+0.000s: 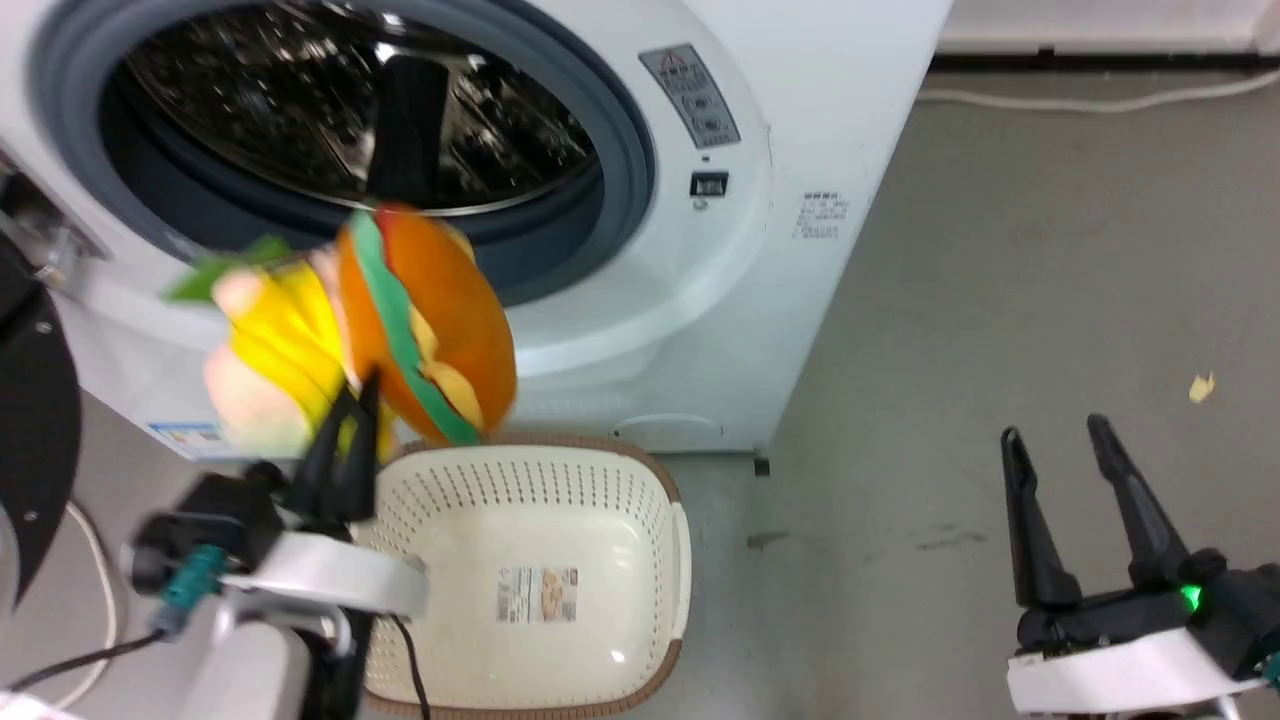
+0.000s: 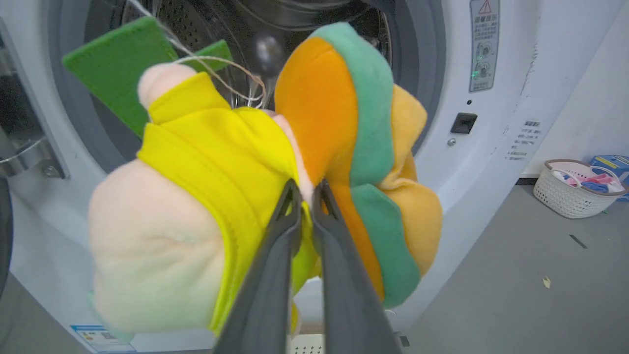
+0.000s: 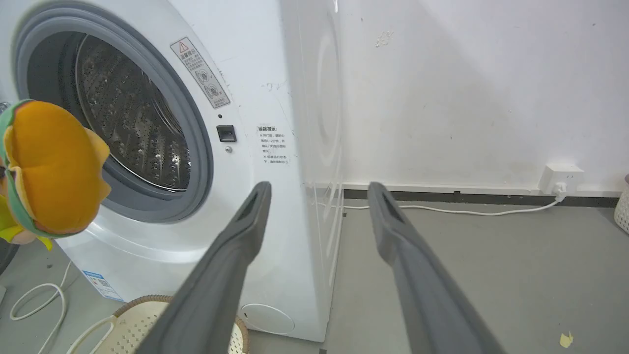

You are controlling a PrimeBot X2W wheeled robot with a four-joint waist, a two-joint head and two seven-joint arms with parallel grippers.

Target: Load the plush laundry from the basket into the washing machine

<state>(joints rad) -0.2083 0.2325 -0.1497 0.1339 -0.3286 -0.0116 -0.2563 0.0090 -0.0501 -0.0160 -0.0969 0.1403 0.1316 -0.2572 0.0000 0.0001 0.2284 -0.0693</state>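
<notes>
Left gripper (image 2: 307, 189), jaws tight on plush laundry (image 2: 236, 147)

In the head view your doll (image 1: 268, 340) and burger (image 1: 440, 312) are blurred. In the left wrist view they hide much of the washer's (image 2: 491, 147) porthole, and you cannot tell whether the left gripper (image 2: 305, 189), pinching the doll, grips the burger too. Sticker (image 1: 690, 95) print is too small to read.

The cream perforated plastic basket (image 1: 520, 480) sits just before the large white front-loading washing machine (image 1: 780, 200), below its porthole. Over the basket's far left corner, the pinkish-headed doll in yellow clothes (image 1: 275, 340) hangs left of and touching the orange burger-shaped plush (image 1: 440, 310), both above the left gripper (image 1: 360, 395).
</notes>
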